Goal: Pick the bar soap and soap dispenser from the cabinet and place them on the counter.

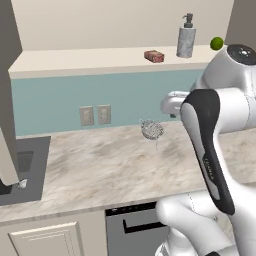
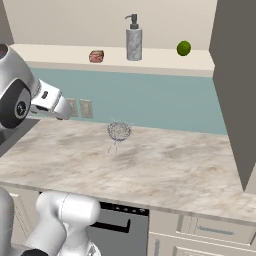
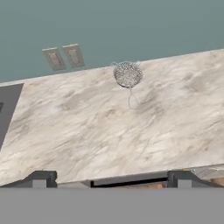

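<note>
Beige-and-tan marbled stone tabletop [image 1: 115, 165] with a dark sink [image 1: 22, 170] at one end, teal backsplash with two wall sockets [image 3: 64, 57], a wire-mesh strainer [image 3: 127, 74] near the wall ahead of the tool. Two-finger tool [image 3: 111, 178], jaws spread wide and holding nothing, hovers over the tabletop's front edge. High above and beyond the tool, on the cream shelf of the beige wall cabinet [image 2: 165, 59]: small reddish-brown bar soap [image 2: 96, 56], tall grey speckled soap dispenser [image 2: 133, 39] with dark pump beside it, green round lime [image 2: 184, 48] further along.
</note>
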